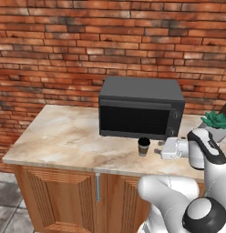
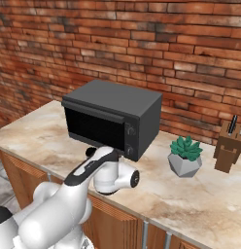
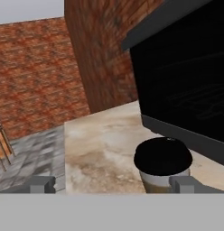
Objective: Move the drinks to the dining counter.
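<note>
You're parked in front of a brick wall (image 1: pixel 64 50) with a marble-topped desk (image 1: pixel 64 136) on wood cabinets running along it. Biggest thing on the desk is the black microwave (image 1: pixel 140 109), door shut, sitting toward the back against the bricks. In the right base view, off to the microwave's right, you've got a little green plant in a grey pot (image 2: pixel 185 158), and further right a wooden knife block (image 2: pixel 227 148) with a couple of dark handles sticking up.

The arm (image 1: pixel 203 154) reaches in low from the right, with the hand lying roughly level over the desk and pointing left. The tool (image 1: pixel 156 150) has its jaws spread wide with nothing between them. In the hand view one fingertip (image 3: pixel 41 184) sits far left and the other is at the right, just in front of the cup.

The coffee cup (image 1: pixel 143 146), dark lid with a tan sleeve, stands upright on the desk just in front of the microwave's lower right corner, near the desk's front edge. It's just left of the tool and not touching it. From the hand view its black lid (image 3: pixel 163 156) sits off to the right, not centred between the fingers.
</note>
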You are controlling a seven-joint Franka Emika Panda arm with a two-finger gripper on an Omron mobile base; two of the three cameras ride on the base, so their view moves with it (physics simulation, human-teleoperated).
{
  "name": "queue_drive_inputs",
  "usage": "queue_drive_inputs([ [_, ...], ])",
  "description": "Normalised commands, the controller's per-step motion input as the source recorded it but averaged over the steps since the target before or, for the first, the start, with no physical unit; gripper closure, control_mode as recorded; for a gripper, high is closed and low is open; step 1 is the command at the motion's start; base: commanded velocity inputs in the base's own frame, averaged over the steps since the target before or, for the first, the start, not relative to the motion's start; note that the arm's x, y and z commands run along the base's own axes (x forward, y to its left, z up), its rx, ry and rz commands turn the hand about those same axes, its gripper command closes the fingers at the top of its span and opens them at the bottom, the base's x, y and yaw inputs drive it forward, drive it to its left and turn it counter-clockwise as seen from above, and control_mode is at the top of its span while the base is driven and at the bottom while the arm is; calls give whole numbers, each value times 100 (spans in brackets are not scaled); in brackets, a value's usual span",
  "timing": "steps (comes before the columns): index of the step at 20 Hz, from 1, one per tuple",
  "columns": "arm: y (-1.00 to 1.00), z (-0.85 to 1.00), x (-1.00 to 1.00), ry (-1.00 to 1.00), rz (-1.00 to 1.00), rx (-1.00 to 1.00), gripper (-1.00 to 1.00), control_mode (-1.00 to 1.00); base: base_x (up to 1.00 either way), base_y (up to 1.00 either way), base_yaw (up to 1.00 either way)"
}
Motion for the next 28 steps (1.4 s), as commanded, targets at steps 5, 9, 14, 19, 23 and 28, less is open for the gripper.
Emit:
queue_drive_inputs([
  [5,0,0,14,0,-2,0,-100,-100,0,0,0],
  [9,0,0,8,0,-2,0,-100,-100,0,0,0],
  [14,0,0,0,0,-2,0,-100,-100,0,0,0],
  [19,0,-1,0,0,0,0,-100,-100,0,0,0],
  [23,0,-10,1,0,0,0,-100,-100,0,0,0],
  [28,5,-16,1,0,0,-1,-100,-100,0,0,0],
])
